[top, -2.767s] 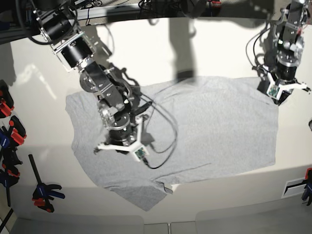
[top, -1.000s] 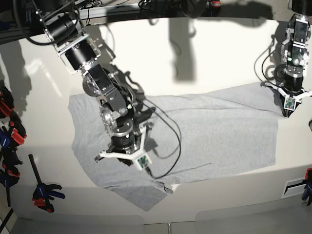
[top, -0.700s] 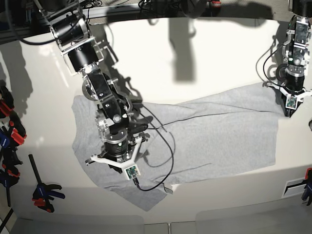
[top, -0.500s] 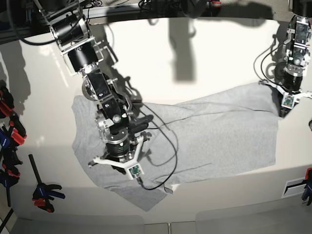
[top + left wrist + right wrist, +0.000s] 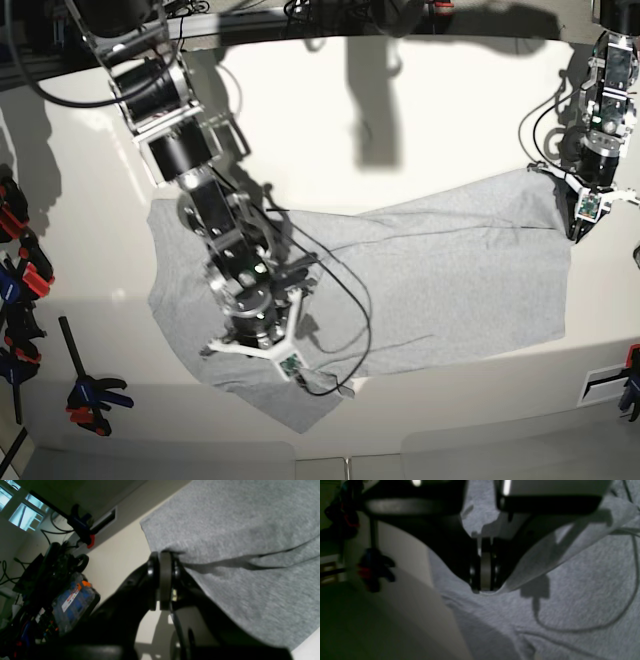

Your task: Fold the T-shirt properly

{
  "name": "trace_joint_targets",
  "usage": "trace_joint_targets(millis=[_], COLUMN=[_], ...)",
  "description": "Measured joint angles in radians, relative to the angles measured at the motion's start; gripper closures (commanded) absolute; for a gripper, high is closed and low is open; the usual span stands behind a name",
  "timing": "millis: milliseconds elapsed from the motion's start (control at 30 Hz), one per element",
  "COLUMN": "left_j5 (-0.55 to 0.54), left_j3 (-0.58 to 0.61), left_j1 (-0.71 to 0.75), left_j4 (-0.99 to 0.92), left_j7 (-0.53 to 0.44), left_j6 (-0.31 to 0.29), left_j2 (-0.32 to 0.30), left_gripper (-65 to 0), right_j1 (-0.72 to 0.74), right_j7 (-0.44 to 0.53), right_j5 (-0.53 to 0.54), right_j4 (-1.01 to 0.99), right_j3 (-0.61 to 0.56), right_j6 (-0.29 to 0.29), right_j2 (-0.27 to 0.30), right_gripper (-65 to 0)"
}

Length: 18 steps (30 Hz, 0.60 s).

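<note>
The T-shirt (image 5: 450, 285) lies spread on the desk (image 5: 470, 110), occupying the area from 3 o'clock to 9 o'clock in the base view. The jaws of the left gripper (image 5: 165, 557) are clenched on its fabric at the 2 o'clock edge. A raised ridge runs from their tips, consistent with a pinch intended to carry that edge across the body. The jaws of the right gripper (image 5: 485, 587) are clenched on a lifted fold of the same garment, toward 8 o'clock from its centre. The fold rises to the tips and casts a shadow on the layer beneath. The two widely separated grips presumably serve to keep the cloth taut and set a straight fold line. A pointed portion projects at 7 o'clock, so the outline requires further alignment.

The right arm (image 5: 225, 240) conceals its own tips and the cloth under them in the base view. The cable (image 5: 366, 330) crosses the garment beside that arm. The right wrist view is dark and soft; the exact number of layers held cannot be determined. The left wrist view crops the garment at 3 o'clock. No lettering is visible.
</note>
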Motion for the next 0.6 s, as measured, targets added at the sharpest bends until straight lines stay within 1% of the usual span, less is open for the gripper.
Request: trace_joint_targets(millis=[67,133,300,333,367,400,433,467,500,600], left_j5=[0.0,0.0,0.0,0.0,0.0,-0.001,0.0,0.0,0.0,-0.001], left_j3=[0.0,0.0,0.0,0.0,0.0,0.0,0.0,0.0,0.0,0.0], left_j1=[0.0,0.0,0.0,0.0,0.0,-0.003,-0.006,-0.009,-0.014,-0.028], left_j4=[0.0,0.0,0.0,0.0,0.0,0.0,0.0,0.0,0.0,0.0], left_j7=[0.0,0.0,-0.001,0.0,0.0,0.0,0.0,0.0,0.0,0.024], left_j6=[0.0,0.0,0.0,0.0,0.001,0.001,0.002,0.005,0.008,0.023], left_j2=[0.0,0.0,0.0,0.0,0.0,0.0,0.0,0.0,0.0,0.0], left_gripper=[0.0,0.0,0.0,-3.7,-10.6,-17.0,-21.8,-24.5,-25.2,-25.2], right_j1=[0.021,0.035,0.039,0.039,0.039,0.039,0.039,0.039,0.039,0.039], right_j7=[0.008,0.011,0.009,0.01,0.012,0.021,0.021,0.024,0.024,0.008], right_j5=[-0.004,-0.005,-0.008,-0.013,-0.04,-0.072,-0.094,-0.116,-0.126,-0.141], right_j4=[-0.056,-0.08,-0.081,-0.081,-0.081,-0.081,-0.081,-0.081,-0.081,-0.081], right_j3=[0.0,-0.001,0.0,0.002,0.002,0.002,0.002,0.002,0.002,0.002], right_j6=[0.001,0.002,0.001,0.001,0.002,0.001,0.001,0.0,-0.008,-0.063], right_j2=[-0.022,-0.03,-0.027,-0.027,-0.027,-0.03,-0.03,-0.03,-0.03,-0.029], right_gripper=[0.0,0.0,0.0,-8.0,-16.3,-23.2,-28.1,-30.2,-30.2,-30.2])
